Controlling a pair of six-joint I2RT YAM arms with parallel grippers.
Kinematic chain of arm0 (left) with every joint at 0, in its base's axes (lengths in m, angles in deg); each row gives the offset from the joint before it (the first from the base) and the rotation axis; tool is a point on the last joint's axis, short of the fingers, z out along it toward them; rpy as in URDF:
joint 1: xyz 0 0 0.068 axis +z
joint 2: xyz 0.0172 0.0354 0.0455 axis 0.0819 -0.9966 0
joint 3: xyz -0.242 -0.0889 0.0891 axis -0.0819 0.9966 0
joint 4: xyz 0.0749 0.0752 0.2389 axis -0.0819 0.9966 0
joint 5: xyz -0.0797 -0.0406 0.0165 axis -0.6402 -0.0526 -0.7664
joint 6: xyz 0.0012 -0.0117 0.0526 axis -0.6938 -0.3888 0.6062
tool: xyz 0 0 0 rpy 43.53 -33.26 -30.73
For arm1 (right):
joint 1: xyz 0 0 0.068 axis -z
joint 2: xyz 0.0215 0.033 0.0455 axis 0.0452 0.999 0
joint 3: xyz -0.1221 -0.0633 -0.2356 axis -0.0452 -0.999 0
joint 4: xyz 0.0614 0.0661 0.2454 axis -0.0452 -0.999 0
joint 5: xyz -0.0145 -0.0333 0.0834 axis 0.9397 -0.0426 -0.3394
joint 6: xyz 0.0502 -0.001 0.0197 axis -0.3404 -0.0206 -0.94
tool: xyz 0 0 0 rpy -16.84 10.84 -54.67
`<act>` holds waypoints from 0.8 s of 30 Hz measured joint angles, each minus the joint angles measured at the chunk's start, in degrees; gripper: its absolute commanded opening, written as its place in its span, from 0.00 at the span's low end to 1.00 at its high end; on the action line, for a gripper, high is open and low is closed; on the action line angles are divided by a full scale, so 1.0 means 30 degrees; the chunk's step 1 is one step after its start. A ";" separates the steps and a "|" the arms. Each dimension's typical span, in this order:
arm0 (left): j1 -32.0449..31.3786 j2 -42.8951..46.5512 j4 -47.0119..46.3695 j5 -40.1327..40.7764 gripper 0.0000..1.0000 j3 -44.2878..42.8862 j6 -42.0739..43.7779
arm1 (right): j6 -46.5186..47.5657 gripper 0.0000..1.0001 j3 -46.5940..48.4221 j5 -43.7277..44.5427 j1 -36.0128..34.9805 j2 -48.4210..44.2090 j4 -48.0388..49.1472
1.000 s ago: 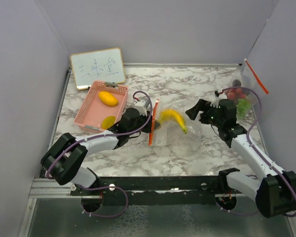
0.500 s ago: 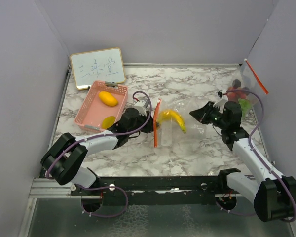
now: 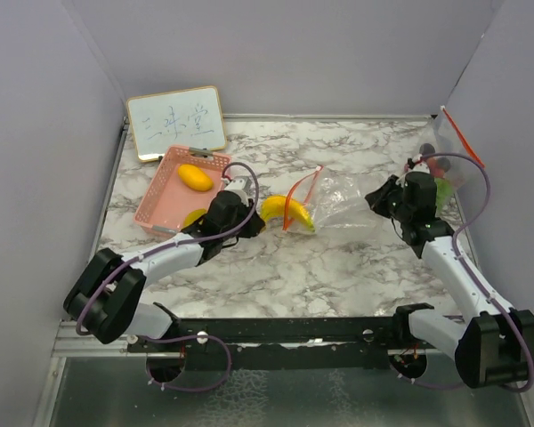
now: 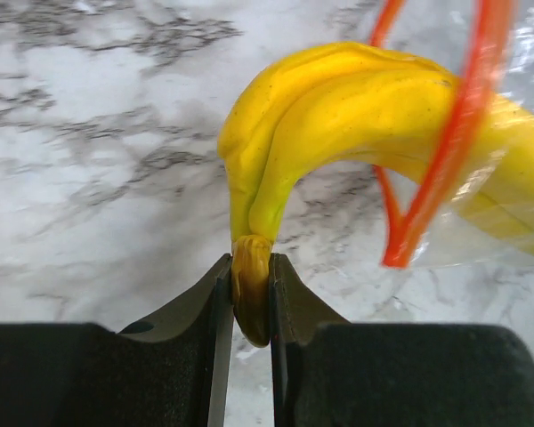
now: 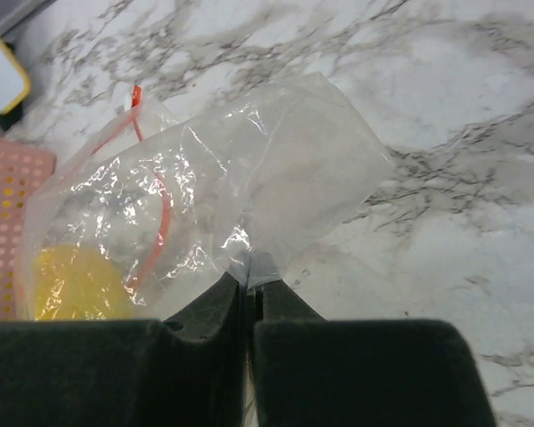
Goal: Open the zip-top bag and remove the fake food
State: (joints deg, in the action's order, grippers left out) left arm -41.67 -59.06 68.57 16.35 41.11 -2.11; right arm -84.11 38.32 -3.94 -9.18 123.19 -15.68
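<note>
- Holding the banana [image 4: 356,116] by its stem, the left fingers [image 4: 249,276] are clamped on it, with the stem squeezed between the two dark pads.
- The right fingers [image 5: 249,283] are pressed together on a corner at the closed end of the bag [image 5: 276,160], and thin plastic is pinched between them.
- The bag lies on the desk [image 3: 338,267] between the two arms, with its mouth turned toward the left arm.
- The orange zip [image 4: 458,124] stands open as a loop around the middle of the banana.
- The banana is about half out: the stem end is outside, on the left arm's side, and the far end is under the plastic.
- Its long axis runs roughly along the line from the left fingers to the right fingers, through the mouth.
- I judge that the next move depends on this line: the left arm draws the banana away along it, while the right arm keeps the bag back.
- Only the left arm touches the banana; the right arm touches only the bag.
- One risk is that the zip catches on the curve of the banana.
- The basket [image 3: 165,196] stands just beside the left arm, on the side away from the bag.
</note>
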 measured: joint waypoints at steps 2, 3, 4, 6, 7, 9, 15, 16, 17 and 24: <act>0.0707 0.0248 0.0852 0.0561 0.00 0.0000 -0.0102 | 0.0226 0.01 0.0612 0.1217 0.0058 0.0313 -0.0707; 0.1202 0.0452 0.1377 0.0940 0.00 0.0000 -0.0299 | 0.0350 0.02 0.0831 0.1763 0.0080 0.0444 -0.0947; 0.1698 0.0678 0.1763 0.1304 0.00 0.0000 -0.0444 | 0.0525 0.01 0.1078 0.2433 0.0117 0.0597 -0.1209; 0.2521 0.1326 0.2506 0.2164 0.00 0.0000 -0.0823 | 0.0816 0.01 0.1239 0.3453 0.0160 0.0765 -0.1501; 0.2907 0.1712 0.2907 0.2652 0.00 -0.0051 -0.0969 | 0.0933 0.01 0.1239 0.3891 0.0211 0.0845 -0.1639; 0.3475 0.2492 0.3767 0.3905 0.00 -0.0364 -0.1275 | 0.1071 0.01 0.1195 0.4422 0.0277 0.1020 -0.1785; 0.5625 0.4255 0.4699 0.7184 0.00 -0.1421 -0.2142 | 0.1107 0.01 0.0226 0.4612 0.0342 0.1129 -0.1676; 0.6375 0.4364 0.4714 0.7541 0.00 -0.1479 -0.2353 | 0.1107 0.01 0.0080 0.4605 0.0350 0.1158 -0.1676; 0.6980 0.4379 0.4728 0.7861 0.00 -0.1486 -0.2528 | 0.1115 0.01 0.0007 0.4605 0.0342 0.1209 -0.1676; 1.0790 0.3963 0.5224 0.8939 0.00 -0.1399 -0.4109 | 0.1224 0.01 -0.0015 0.4175 0.0350 0.1566 -0.1158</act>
State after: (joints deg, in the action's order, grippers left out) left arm -9.30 -47.17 84.24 43.17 36.92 -14.44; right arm -80.44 38.28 8.59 -8.13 127.89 -19.16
